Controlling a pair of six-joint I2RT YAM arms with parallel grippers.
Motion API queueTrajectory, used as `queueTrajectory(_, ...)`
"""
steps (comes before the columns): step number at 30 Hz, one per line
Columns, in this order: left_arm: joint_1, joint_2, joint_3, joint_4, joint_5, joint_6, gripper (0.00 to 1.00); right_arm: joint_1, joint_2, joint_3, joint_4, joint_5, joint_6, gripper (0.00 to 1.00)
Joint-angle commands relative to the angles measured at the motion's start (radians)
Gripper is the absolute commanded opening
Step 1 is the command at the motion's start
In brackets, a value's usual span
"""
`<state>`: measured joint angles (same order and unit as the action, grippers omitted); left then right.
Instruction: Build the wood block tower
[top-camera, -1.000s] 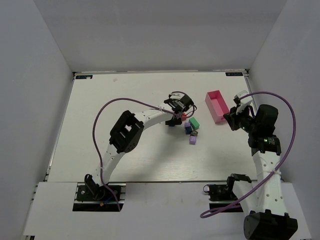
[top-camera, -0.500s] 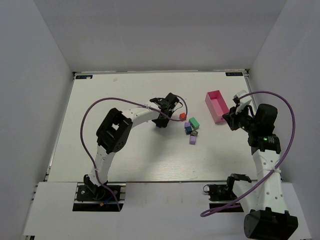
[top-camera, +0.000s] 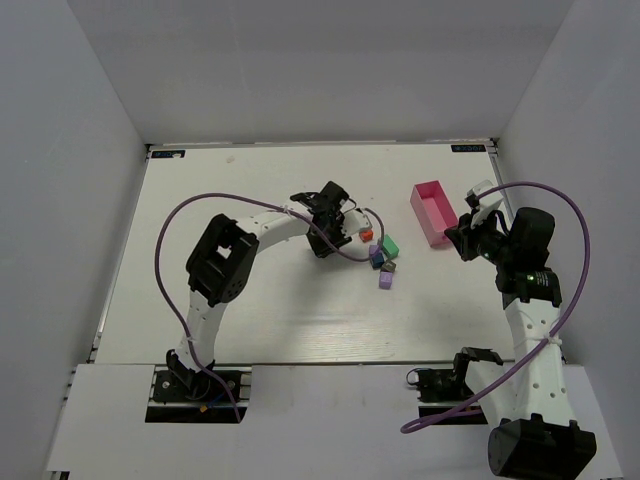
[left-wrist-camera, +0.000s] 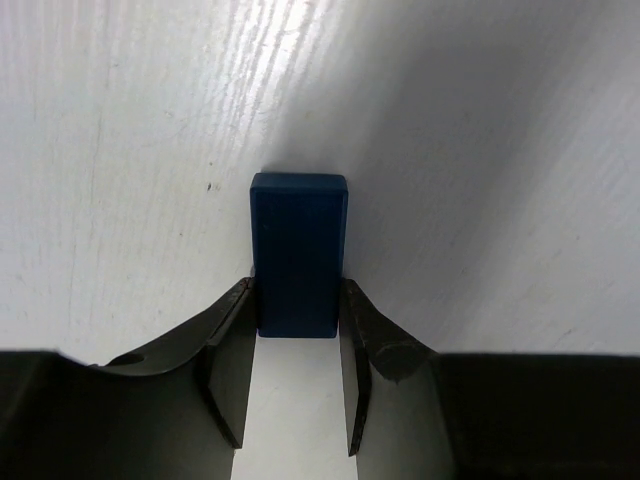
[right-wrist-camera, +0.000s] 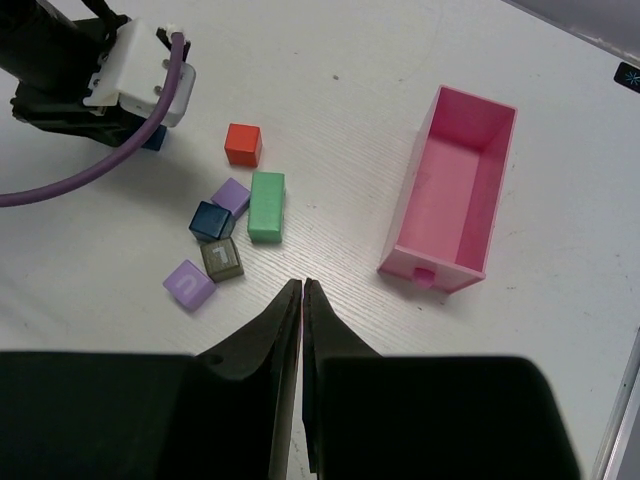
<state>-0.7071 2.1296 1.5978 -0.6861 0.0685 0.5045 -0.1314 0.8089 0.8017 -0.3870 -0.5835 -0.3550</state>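
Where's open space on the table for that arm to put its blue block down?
Widest bare table lies left of the left gripper with its blue block, toward the far-left corner, and along its near edge. It is crowded between that gripper and the pink tray, where the loose blocks cluster.

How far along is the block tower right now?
Done: nothing stacked yet. The red wooden cube, green oblong block, plain lilac cube, lettered lilac cube, small dark blue cube and dark lettered cube lie loose on the white table. In hand: the left tool is shut on a dark blue rectangular block, apart from that cluster. The right tool is shut, empty. Left: all the stacking.
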Motion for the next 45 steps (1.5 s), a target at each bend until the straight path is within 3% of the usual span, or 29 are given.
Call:
queueTrajectory(1, 0.032, -0.027, 0.033, -0.059, 0.111, 0.164, 0.02, -0.002, -0.004, -0.013, 0.027, -0.021, -0.018, 0.1)
queueTrajectory(4, 0.072, -0.017, 0.085, -0.11, 0.245, 0.25, 0.02, -0.005, -0.001, -0.019, 0.028, -0.026, -0.03, 0.1)
queueTrajectory(12, 0.129, 0.091, 0.255, -0.237, 0.387, 0.445, 0.04, -0.002, -0.004, -0.019, 0.025, -0.039, -0.044, 0.11)
queueTrajectory(19, 0.129, 0.136, 0.289, -0.262, 0.375, 0.54, 0.04, -0.005, -0.007, -0.027, 0.034, -0.05, -0.052, 0.12)
queueTrajectory(27, 0.129, 0.089, 0.202, -0.225, 0.309, 0.575, 0.04, -0.002, -0.008, -0.029, 0.028, -0.059, -0.056, 0.14)
queueTrajectory(33, 0.12, 0.089, 0.192, -0.216, 0.28, 0.575, 0.18, -0.004, -0.008, -0.027, 0.023, -0.061, -0.062, 0.19)
queueTrajectory(34, 0.12, 0.089, 0.183, -0.216, 0.28, 0.575, 0.25, -0.004, -0.008, -0.027, 0.023, -0.062, -0.061, 0.19)
queueTrajectory(39, 0.12, 0.098, 0.183, -0.207, 0.271, 0.557, 0.32, -0.001, -0.007, -0.026, 0.023, -0.061, -0.064, 0.22)
queueTrajectory(42, 0.12, 0.098, 0.183, -0.207, 0.271, 0.557, 0.45, -0.007, -0.008, -0.027, 0.023, -0.061, -0.065, 0.22)
queueTrajectory(43, 0.12, 0.098, 0.183, -0.198, 0.271, 0.548, 0.45, -0.005, -0.007, -0.027, 0.023, -0.062, -0.065, 0.22)
queueTrajectory(45, 0.12, 0.098, 0.183, -0.197, 0.26, 0.539, 0.61, -0.005, -0.007, -0.029, 0.022, -0.064, -0.067, 0.22)
